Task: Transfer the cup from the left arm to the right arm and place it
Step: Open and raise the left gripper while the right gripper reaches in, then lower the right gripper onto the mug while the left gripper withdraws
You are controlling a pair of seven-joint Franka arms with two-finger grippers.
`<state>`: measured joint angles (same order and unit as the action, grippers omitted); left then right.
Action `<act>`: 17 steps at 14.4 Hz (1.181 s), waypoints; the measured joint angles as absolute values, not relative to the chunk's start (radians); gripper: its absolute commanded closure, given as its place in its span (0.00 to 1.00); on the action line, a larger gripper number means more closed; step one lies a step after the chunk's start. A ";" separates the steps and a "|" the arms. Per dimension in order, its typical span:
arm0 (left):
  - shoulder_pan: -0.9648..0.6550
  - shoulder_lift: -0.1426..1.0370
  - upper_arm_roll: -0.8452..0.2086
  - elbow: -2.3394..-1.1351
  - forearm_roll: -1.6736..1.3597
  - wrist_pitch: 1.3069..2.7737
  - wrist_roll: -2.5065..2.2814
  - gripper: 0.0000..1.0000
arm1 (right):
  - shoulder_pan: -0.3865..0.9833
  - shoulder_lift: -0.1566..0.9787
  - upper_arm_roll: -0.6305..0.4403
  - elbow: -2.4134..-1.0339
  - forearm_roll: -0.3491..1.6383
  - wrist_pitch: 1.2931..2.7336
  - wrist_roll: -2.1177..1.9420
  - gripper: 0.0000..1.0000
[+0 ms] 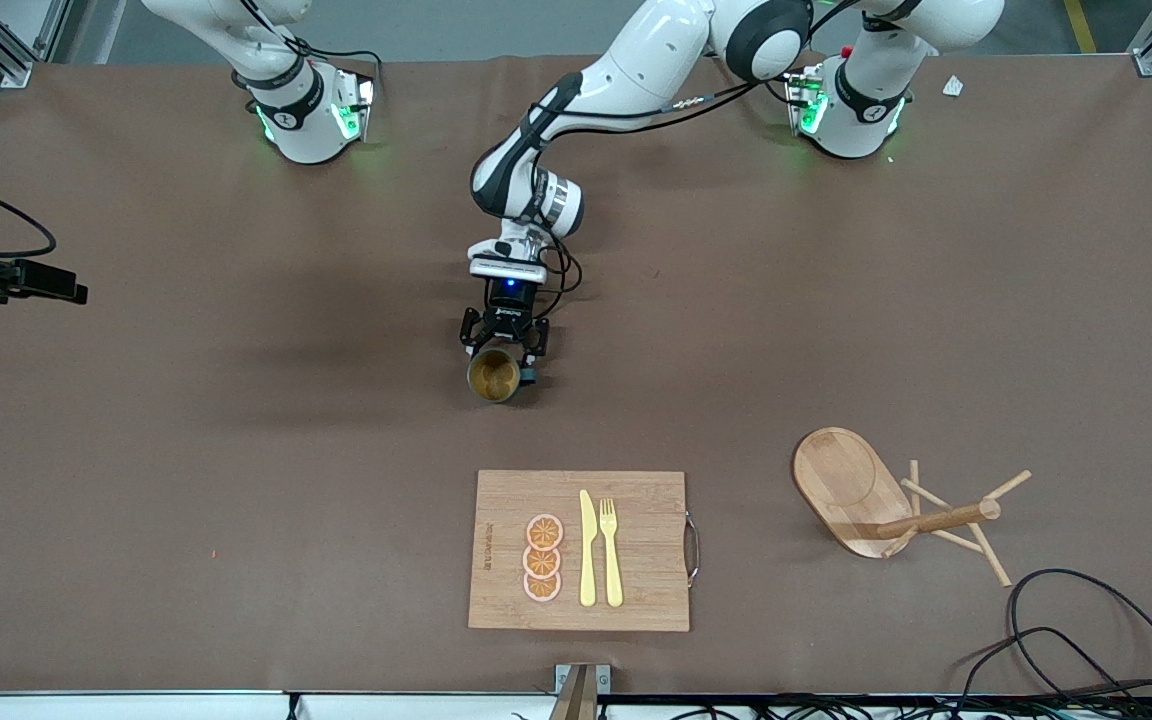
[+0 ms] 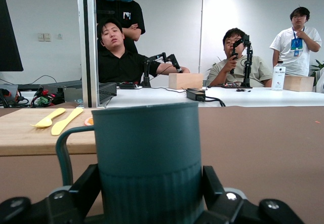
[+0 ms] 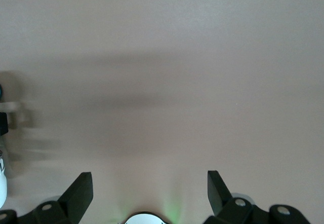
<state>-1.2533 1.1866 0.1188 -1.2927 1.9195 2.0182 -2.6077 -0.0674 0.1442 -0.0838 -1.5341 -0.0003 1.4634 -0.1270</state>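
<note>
The cup [image 1: 493, 376], dark teal with ribbed sides and a tan inside, stands upright on the brown table near its middle. My left gripper [image 1: 504, 362] reaches down from the left arm's base and is opening around the cup, one finger on each side. In the left wrist view the cup [image 2: 147, 153] fills the space between the black fingers [image 2: 88, 183], and its loop handle [image 2: 63, 153] sticks out to one side. My right gripper [image 3: 149, 183] hangs open over bare table toward the right arm's end, with nothing between its fingers.
A bamboo cutting board [image 1: 646, 520] lies nearer the front camera than the cup, carrying orange slices [image 1: 543, 558], a yellow knife [image 1: 587, 548] and a yellow fork [image 1: 611, 550]. A wooden mug tree [image 1: 876, 500] lies tipped over toward the left arm's end, with black cables [image 1: 1086, 640] near it.
</note>
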 measured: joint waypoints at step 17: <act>-1.307 0.990 -0.233 -1.275 1.236 1.698 -2.641 0.00 | 0.101 0.270 -0.060 -1.625 0.054 1.706 0.203 0.00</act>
